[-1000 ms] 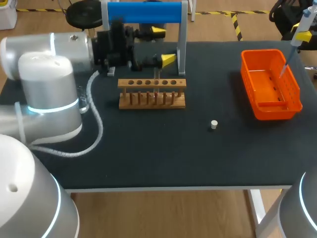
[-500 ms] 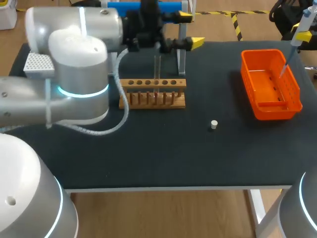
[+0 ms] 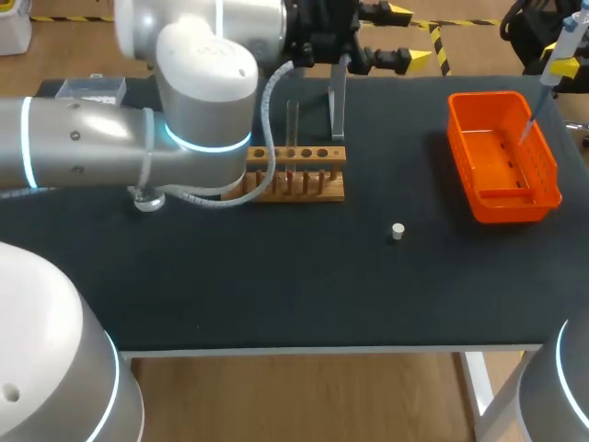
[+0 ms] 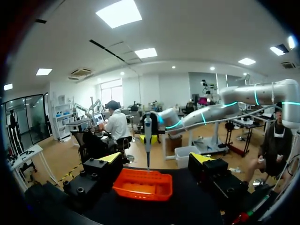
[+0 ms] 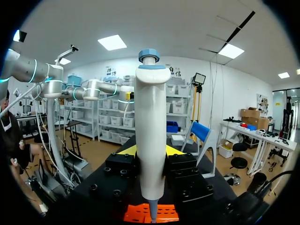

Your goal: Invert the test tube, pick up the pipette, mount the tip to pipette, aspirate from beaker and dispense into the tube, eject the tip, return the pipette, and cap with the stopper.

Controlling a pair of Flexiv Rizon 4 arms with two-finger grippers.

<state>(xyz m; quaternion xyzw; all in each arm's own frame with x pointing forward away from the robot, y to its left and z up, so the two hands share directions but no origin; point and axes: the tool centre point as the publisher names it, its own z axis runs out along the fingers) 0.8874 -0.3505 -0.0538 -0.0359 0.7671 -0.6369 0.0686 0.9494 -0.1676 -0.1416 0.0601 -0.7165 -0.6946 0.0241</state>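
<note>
**Step, as judged:** pipette (image 5: 151, 117) in hand, tip mounted, aspirating due.
**Handling:** keep it vertical, carry it level, probably toward the beaker, to aspirate.
**Right gripper** (image 5: 151, 150): jaws clamped on the pipette body, above the orange bin (image 3: 457, 138) at 2 o'clock.
**Left gripper** (image 3: 408, 35), 12 o'clock: jaws wide apart, holding nothing.
**Test tube** (image 3: 293, 120): upright in the rack (image 3: 285, 189), centre-back.
**Stopper** (image 3: 398, 231): loose, 4 o'clock of the rack.

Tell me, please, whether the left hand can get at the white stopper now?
Probably yes: the left hand is open and empty, and the stopper lies alone on bare table, nothing over it.
</note>
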